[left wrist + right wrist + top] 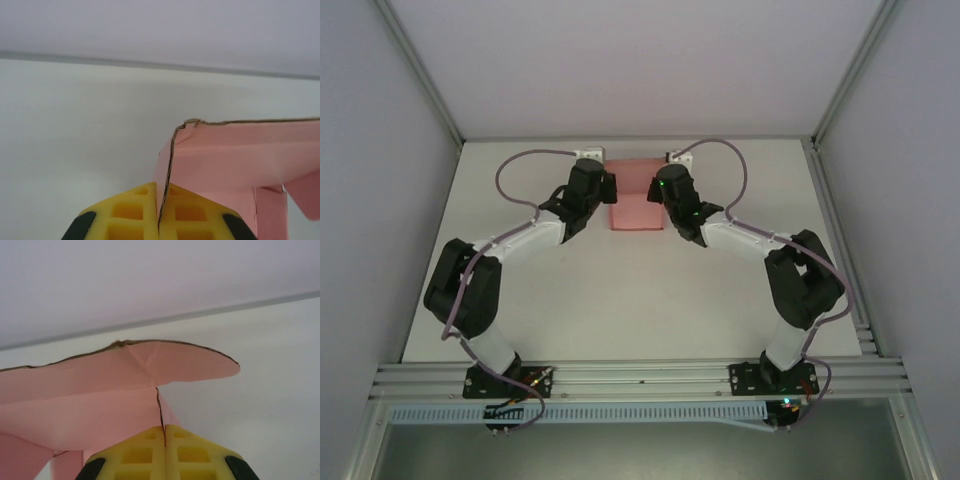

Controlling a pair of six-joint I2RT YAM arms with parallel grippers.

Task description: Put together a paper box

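from above, the pink thin-card box (635, 207) is at the far middle of the white table (620, 300), between both arms. the wrist views show the grips: left gripper (160, 202) pinches its left wall edge, right gripper (164, 440) its right wall beneath a rounded flap (190, 360).

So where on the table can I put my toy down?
The big bare patch of table between the left arm and right arm, from the pink paper box down to the metal rail, is free. The far corners outside the arms are open too. It's crowded at the far middle, where the left hand and right hand both pinch the box.
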